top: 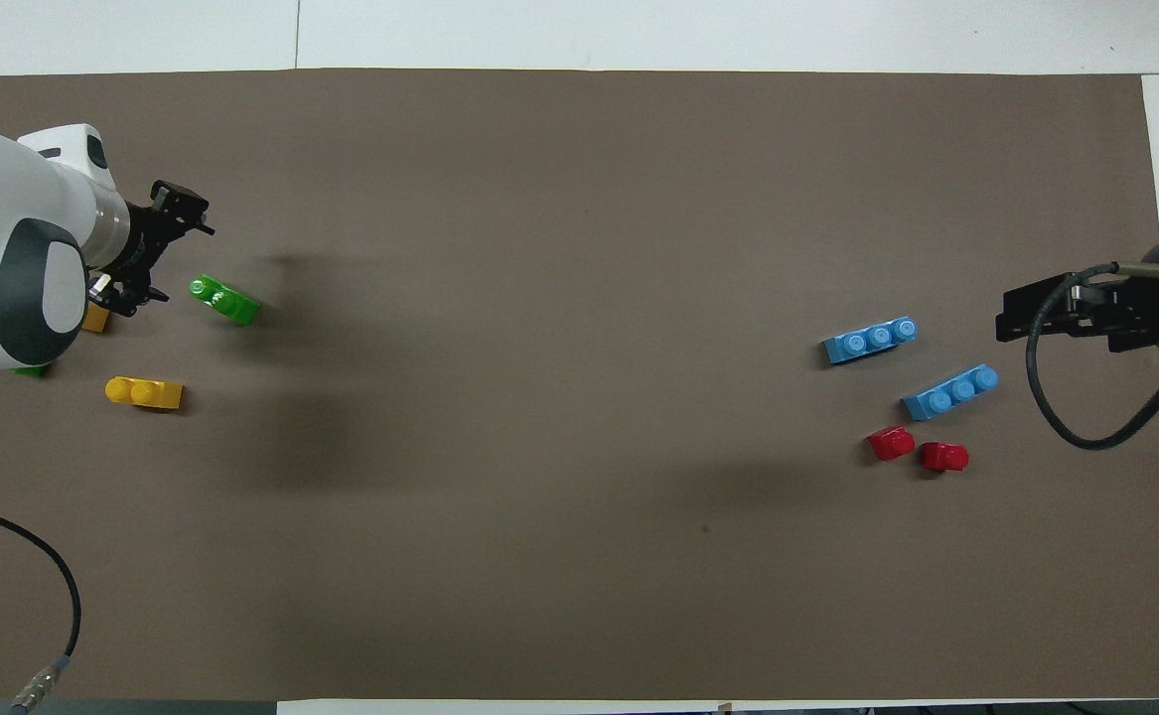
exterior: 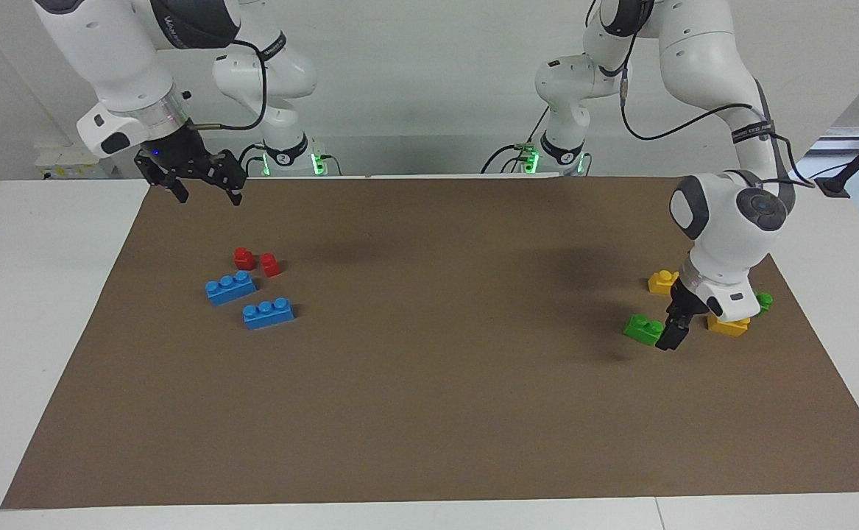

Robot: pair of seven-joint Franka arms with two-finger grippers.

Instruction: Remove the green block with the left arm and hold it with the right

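I see the small bright green plastic two-stud brick (exterior: 643, 328) (top: 225, 299) lying on the brown mat, released. My left gripper (exterior: 673, 336) (top: 147, 256) hangs just beside it at its nine o'clock overhead, fingers apart. My right gripper (exterior: 199, 177) (top: 1066, 316) hangs raised and spread, gripping nothing.

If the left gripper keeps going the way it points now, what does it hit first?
Probably the brown mat: the left gripper points steeply down, its tip just beside the green block. It may graze that block; depth is unclear.
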